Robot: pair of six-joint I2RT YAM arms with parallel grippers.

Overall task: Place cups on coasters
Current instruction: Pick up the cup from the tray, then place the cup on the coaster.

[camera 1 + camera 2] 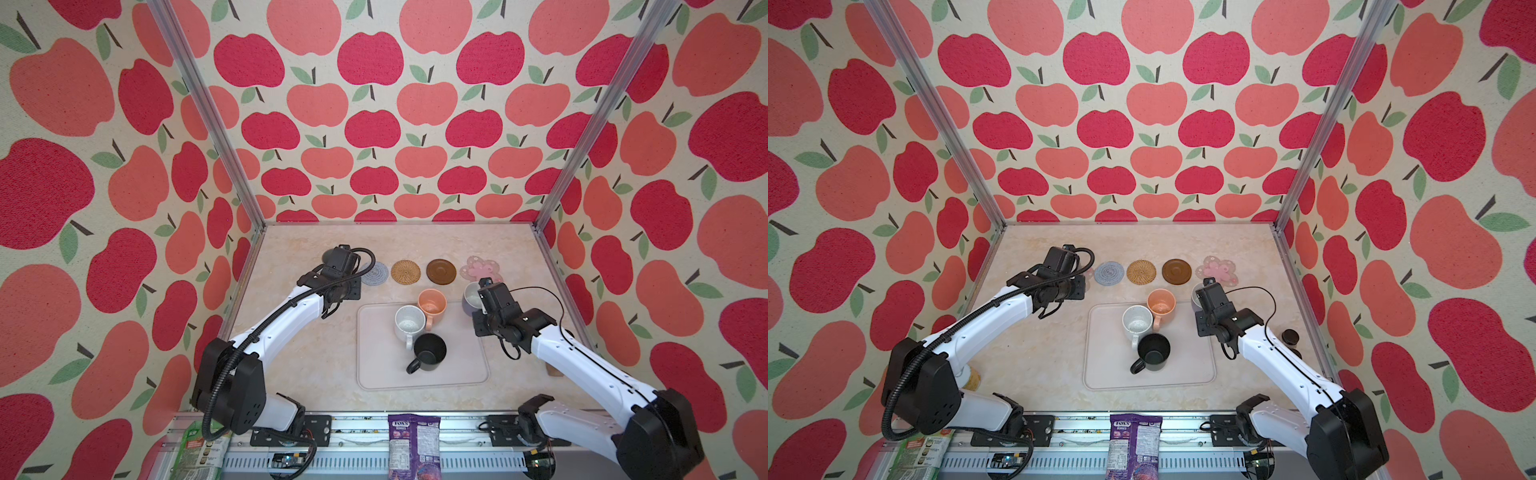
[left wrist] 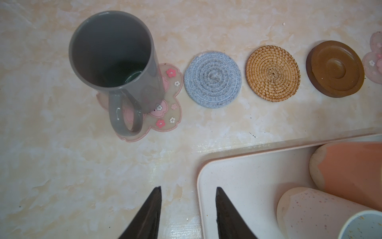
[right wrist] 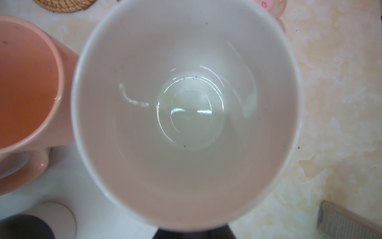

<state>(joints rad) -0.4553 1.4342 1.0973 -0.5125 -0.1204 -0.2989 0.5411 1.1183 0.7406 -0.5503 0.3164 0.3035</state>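
In the left wrist view a grey cup (image 2: 112, 62) stands upright on a pink flower coaster (image 2: 167, 115). My left gripper (image 2: 187, 189) hangs open and empty on the near side of it, above the tray's corner. In a row lie the grey-blue coaster (image 1: 376, 273), the rattan coaster (image 1: 406, 272), the dark brown coaster (image 1: 441, 272) and a second pink flower coaster (image 1: 481, 268). My right gripper (image 3: 192, 232) is shut on the handle of the lavender cup (image 1: 471, 297), just short of that pink coaster. The peach cup (image 1: 432, 302), white cup (image 1: 409, 322) and black cup (image 1: 429, 351) stand on the tray (image 1: 374, 365).
A purple snack packet (image 1: 413, 440) and a green packet (image 1: 199, 449) lie at the front rail. Dark round objects (image 1: 1289, 336) sit by the right wall. A grey ribbed thing (image 3: 347, 221) lies on the table near the right arm. Apple-patterned walls close three sides.
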